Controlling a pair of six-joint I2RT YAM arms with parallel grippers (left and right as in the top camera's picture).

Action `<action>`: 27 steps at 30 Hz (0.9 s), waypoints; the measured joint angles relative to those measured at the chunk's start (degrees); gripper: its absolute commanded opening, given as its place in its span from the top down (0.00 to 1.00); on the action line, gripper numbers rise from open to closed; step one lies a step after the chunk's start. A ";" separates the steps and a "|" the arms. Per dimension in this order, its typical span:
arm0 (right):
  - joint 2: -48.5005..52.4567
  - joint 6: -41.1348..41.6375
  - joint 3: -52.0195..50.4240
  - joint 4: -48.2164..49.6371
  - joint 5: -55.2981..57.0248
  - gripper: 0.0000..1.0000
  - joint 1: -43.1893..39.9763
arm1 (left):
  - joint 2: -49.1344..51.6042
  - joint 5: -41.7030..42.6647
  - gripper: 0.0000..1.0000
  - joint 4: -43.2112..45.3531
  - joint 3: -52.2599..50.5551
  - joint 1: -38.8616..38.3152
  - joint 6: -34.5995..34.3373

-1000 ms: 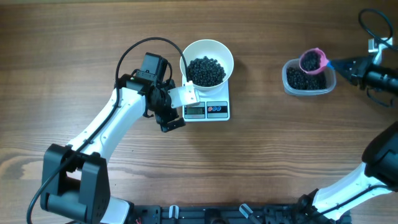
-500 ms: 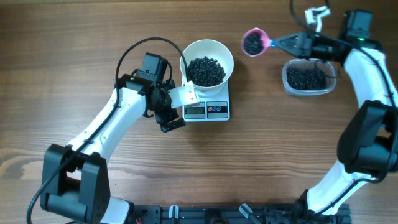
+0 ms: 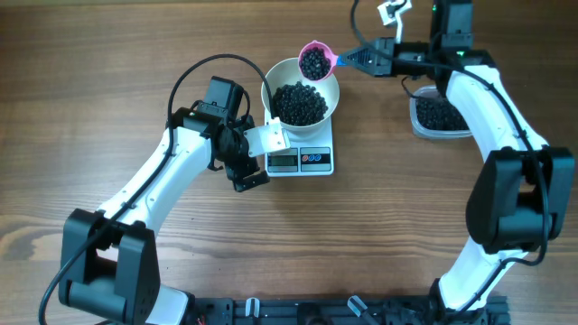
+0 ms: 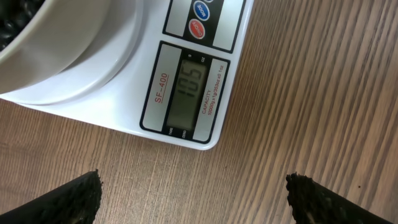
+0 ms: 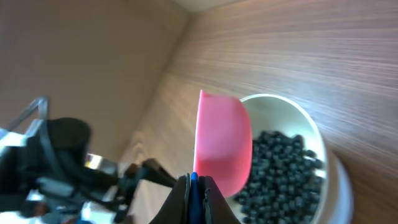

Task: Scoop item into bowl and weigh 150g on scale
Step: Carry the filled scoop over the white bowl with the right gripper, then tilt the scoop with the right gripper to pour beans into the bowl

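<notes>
The white bowl (image 3: 335,101) stands on the scale (image 3: 301,161) and holds a heap of the black item (image 3: 299,102). A pink scoop (image 3: 314,62) full of pellets hovers over the bowl's far rim. My right gripper (image 3: 370,60) is shut on its blue handle. In the right wrist view the scoop (image 5: 222,146) shows its pink underside above the bowl (image 5: 311,127), with the fingers (image 5: 214,202) pinched on the handle. My left gripper (image 4: 196,199) hangs open and empty over bare wood just left of the scale (image 4: 124,124), whose display (image 4: 186,93) reads 105.
A clear plastic tub (image 3: 440,116) with more black pellets sits to the right, partly under the right arm. The left arm (image 3: 172,181) stretches from the front left up to the scale. A black cable (image 3: 194,77) loops beside the bowl.
The right arm has swung left from the clear tub, carrying the loaded pink scoop to a spot over the bowl's far rim. The left arm has not moved.
</notes>
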 measured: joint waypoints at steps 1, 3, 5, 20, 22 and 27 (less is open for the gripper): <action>0.00 -1.25 0.00 -0.98 1.11 0.96 0.42 | 0.00 0.00 0.00 0.00 0.00 0.00 0.00; 0.00 -4.57 0.02 -3.45 3.67 0.96 1.90 | 0.00 0.02 0.00 0.00 0.00 0.00 0.00; 0.00 -7.04 0.02 -5.66 6.88 0.96 3.67 | 0.00 0.00 0.00 -0.02 0.00 0.00 0.00; -9.97 -16.59 0.02 -9.25 24.06 0.96 5.97 | 0.00 0.00 0.00 0.00 0.00 0.00 0.00; -12.15 -19.17 0.02 -9.68 26.73 0.96 6.58 | 0.00 0.00 0.00 0.00 0.00 0.00 0.00; -13.49 -27.87 0.07 -10.75 33.29 0.96 10.80 | 0.00 0.02 0.00 0.00 0.00 0.00 0.00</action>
